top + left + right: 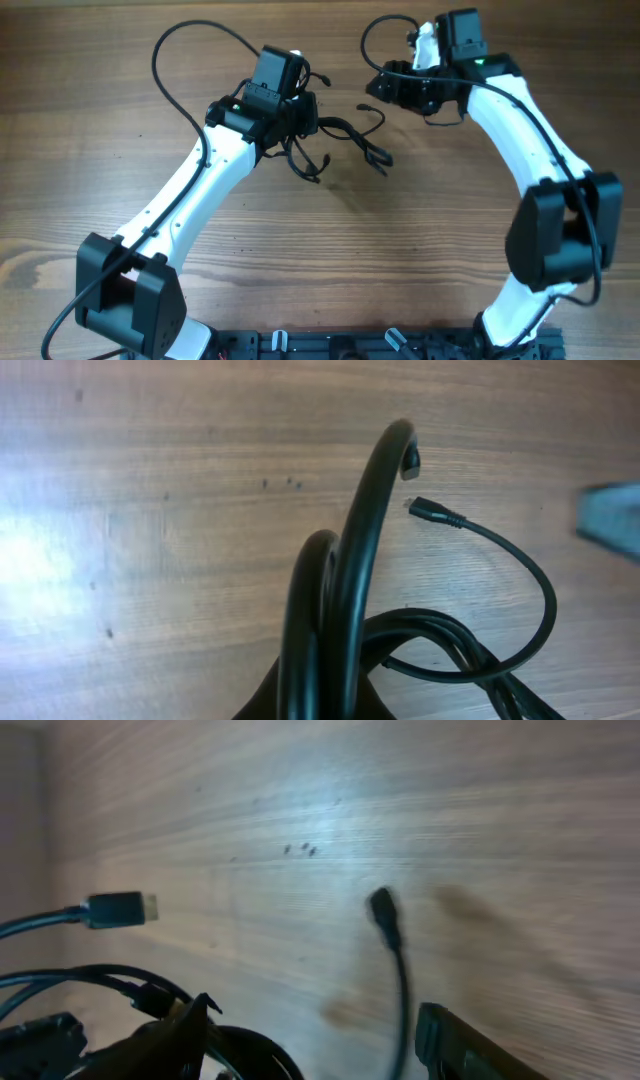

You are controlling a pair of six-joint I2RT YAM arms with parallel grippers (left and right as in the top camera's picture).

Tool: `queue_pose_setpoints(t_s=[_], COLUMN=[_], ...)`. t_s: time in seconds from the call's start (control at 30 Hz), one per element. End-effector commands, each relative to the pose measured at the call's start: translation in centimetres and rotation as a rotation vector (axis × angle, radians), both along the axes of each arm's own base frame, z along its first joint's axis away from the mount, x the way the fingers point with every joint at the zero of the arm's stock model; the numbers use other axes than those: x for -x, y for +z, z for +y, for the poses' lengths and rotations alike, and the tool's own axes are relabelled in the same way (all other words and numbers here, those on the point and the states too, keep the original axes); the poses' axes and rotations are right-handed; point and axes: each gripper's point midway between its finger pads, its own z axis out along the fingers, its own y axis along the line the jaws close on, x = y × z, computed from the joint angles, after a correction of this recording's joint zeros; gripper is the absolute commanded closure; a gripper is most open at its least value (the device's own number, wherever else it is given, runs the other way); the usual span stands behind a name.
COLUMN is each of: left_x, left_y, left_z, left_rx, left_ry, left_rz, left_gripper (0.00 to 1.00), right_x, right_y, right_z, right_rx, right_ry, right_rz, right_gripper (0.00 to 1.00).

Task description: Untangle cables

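The black cables [352, 133] hang tangled above the wooden table between the two arms. My left gripper [292, 122] is shut on the left part of the bundle. In the left wrist view, thick loops [345, 570] rise from its jaws [325, 705], and a thin cord with a small plug [432, 512] curls to the right. My right gripper [388, 92] is open at the bundle's far right end. In the right wrist view, a thin cord with a plug end [384, 912] runs down between its spread fingers [310, 1020]. A flat plug [120, 908] and more loops lie to the left.
The table is bare wood [420, 230]. Thick black robot wires arc over each arm [190, 40]. The arm bases stand at the front edge [130, 300]. The right gripper shows as a blur at the edge of the left wrist view [610, 520].
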Motion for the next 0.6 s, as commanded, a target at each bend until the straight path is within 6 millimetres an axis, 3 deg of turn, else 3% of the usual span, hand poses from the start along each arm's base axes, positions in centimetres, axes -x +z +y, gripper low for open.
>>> queue_pose_setpoints(t_s=[0.0,0.33,0.57], left_x=[-0.9,-2.6,-3.6], left_y=[2.0,4.1,5.4], left_z=[-1.0,-2.3,-2.8], left_rx=[-0.053,-0.161,-0.16], left_ry=[-0.153,-0.375,-0.384], left_rz=[-0.125,-0.322,-0.398], left_gripper=[0.96,0.96,0.96], right_x=[0.9,-0.5,-1.6], right_y=[-1.4,-2.0,-4.6], right_z=[1.9,-0.7,-2.9], right_rx=[-0.147,-0.203,-0.24], right_ry=[0.005,-0.088,-0.154], right_rz=[0.139,0.186,0.243], right_gripper=[0.31,0.32,0.32])
